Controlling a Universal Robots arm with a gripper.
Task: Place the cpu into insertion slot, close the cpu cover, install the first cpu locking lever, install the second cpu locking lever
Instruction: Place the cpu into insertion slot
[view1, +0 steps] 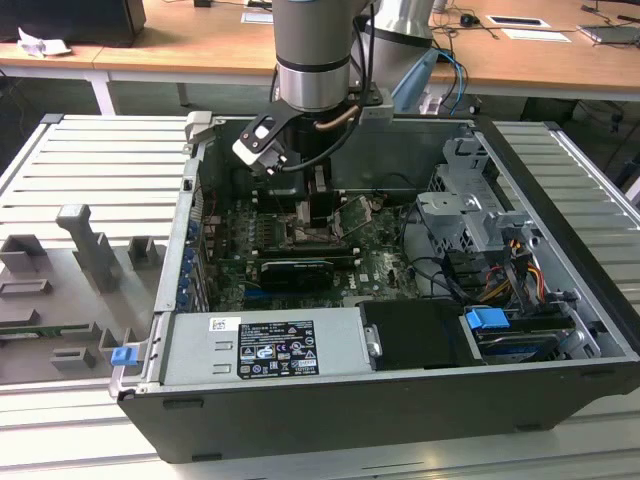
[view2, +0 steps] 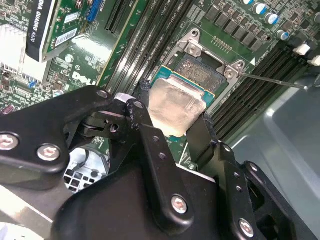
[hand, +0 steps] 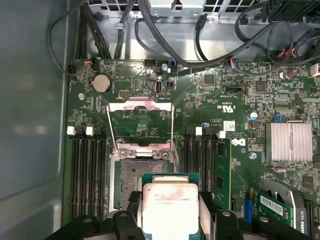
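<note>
Black gripper (view2: 172, 120) was clamped on the cpu (view2: 177, 97) by its opposite edges, hovering partly over the insertion slot (view2: 200, 70), with the cpu cover (hand: 141, 105) flipped open. It's a light, stiff chip, but I'd guess the underside is fragile, so edges only.

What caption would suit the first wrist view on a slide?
The gripper holds the cpu over the bare insertion slot, with the cpu cover swung open beyond it.

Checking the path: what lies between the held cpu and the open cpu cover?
In the first wrist view, the empty insertion slot lies between the cpu and the cpu cover.
</note>
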